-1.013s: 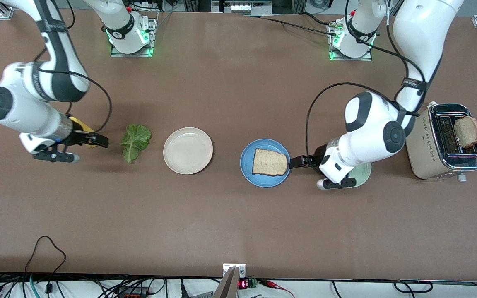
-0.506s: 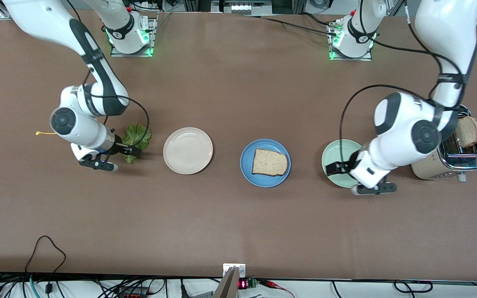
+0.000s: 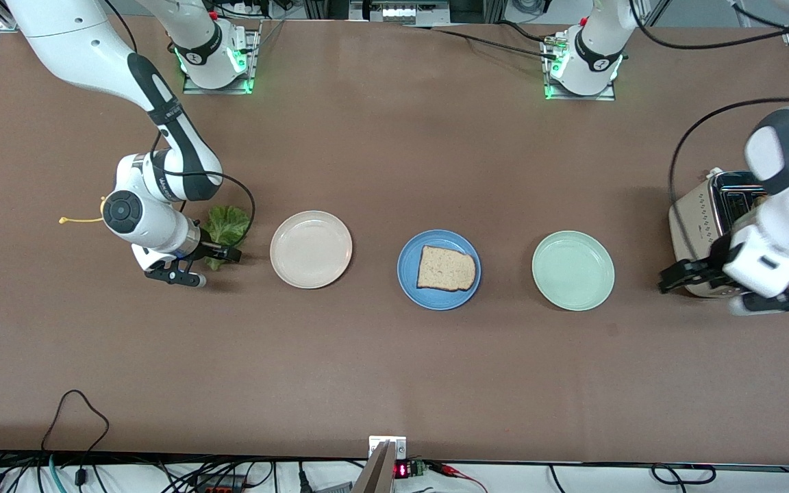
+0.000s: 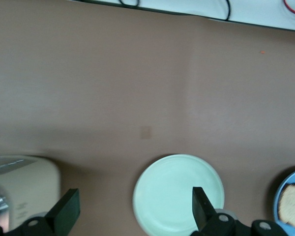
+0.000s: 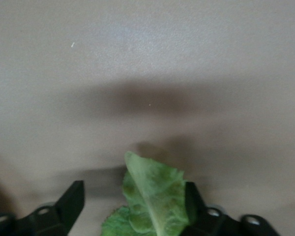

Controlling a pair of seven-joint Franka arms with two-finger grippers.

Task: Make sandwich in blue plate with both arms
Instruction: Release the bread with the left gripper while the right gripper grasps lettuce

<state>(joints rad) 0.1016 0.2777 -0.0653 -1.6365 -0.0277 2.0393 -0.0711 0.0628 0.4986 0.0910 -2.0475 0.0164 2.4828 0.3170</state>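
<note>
Right gripper [image 3: 224,255] is down on the brown worktop [image 3: 394,383] toward the right arm's end, its fingers [image 5: 73,199] straddling the ruffled green lettuce leaf [image 3: 224,228]; in the right wrist view the leaf [image 5: 155,199] sits between them with a gap on the left side only, so fingers are parted, not gripping yet. Leaf's long axis runs from the gripper out along its pointing line, rib centred between the fingers; closing should catch the leaf's end nearer the front camera. That alignment is what the pick turns on, I'd say.

Round glossy blue plate [image 3: 439,269] sits mid-worktop, between the cream-white plate [image 3: 311,248] and the pale mint-green plate [image 3: 572,270]; one square brown-crusted bread slice [image 3: 445,268] already lies in it. Lettuce is well apart from it, the cream plate between; right arm is clearly the nearer one.

Left gripper [image 3: 683,274] hangs open and empty beside the beige toaster [image 3: 699,216] at the left arm's end.
</note>
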